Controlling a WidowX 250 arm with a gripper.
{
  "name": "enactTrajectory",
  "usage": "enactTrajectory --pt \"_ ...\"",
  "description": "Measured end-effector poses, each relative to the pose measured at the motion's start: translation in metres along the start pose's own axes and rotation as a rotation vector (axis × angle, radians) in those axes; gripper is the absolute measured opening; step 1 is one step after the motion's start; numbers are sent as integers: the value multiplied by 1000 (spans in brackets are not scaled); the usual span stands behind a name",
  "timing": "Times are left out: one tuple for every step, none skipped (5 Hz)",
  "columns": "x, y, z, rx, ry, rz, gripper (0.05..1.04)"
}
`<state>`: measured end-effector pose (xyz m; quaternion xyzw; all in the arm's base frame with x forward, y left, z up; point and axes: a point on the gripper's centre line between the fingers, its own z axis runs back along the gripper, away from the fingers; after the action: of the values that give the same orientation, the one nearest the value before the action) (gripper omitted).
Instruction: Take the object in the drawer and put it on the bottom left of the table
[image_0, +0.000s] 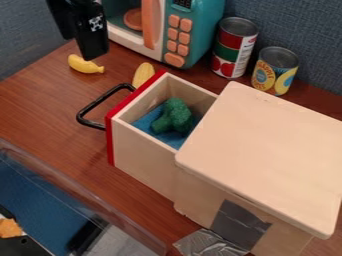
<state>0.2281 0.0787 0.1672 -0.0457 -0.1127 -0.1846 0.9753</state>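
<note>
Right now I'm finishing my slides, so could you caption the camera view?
Open wooden drawer holding a green object on blue lining, with two cans and a toy microwave behind.

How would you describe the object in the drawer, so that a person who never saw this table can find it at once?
Find the big pale wooden cabinet, then its open drawer with the red front and black handle. On the drawer's blue lining lies a lumpy green toy, perhaps broccoli. Its green colour sets it apart from the yellow banana outside.
</note>
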Motion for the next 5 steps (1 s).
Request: enactTrajectory --pt "-1 -1 -6 -18 16 -1 999" --pt "16 -13 -18 -34 38 -117 999" --pt "43 -26 -28 -82 9 -210 999" --pt "59 -31 -40 -99 10 -300 999" --pt "65 -34 -55 -105 26 -352 999"
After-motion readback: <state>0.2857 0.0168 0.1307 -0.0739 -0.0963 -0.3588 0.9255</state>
